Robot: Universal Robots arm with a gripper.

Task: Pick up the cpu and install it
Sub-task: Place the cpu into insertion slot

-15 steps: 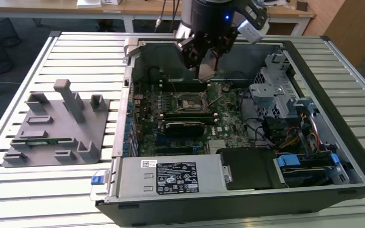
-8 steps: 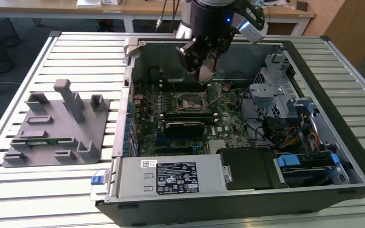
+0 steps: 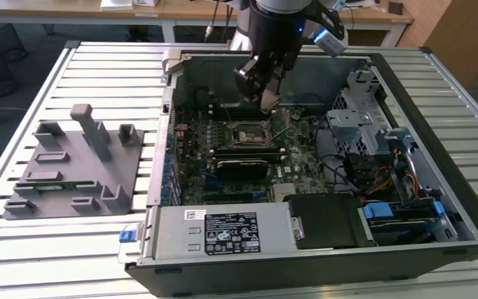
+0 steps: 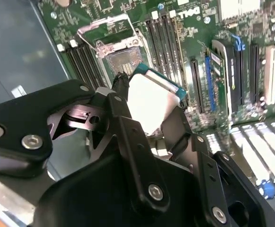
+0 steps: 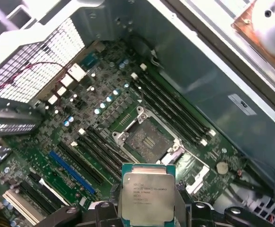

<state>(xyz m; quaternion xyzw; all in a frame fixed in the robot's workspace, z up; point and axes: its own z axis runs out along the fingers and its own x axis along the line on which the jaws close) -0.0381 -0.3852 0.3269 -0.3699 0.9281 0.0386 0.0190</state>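
Gripping the cpu (image 5: 148,196) by its edges, my gripper (image 3: 268,103) is clenched on it, silvery top up in the first wrist view. It hangs over the motherboard (image 3: 293,165) inside the open computer case (image 3: 463,205). In the exterior view, the empty CPU socket (image 3: 246,132) sits at seven o'clock from my fingertips. A grey fixture (image 3: 73,168) lies at nine o'clock of the case.

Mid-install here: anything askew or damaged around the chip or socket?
Nothing looks damaged. The pincer holds the cpu by its edges above the board, near the open socket. In the first wrist view its edges look turned against the socket's, possibly just camera angle.
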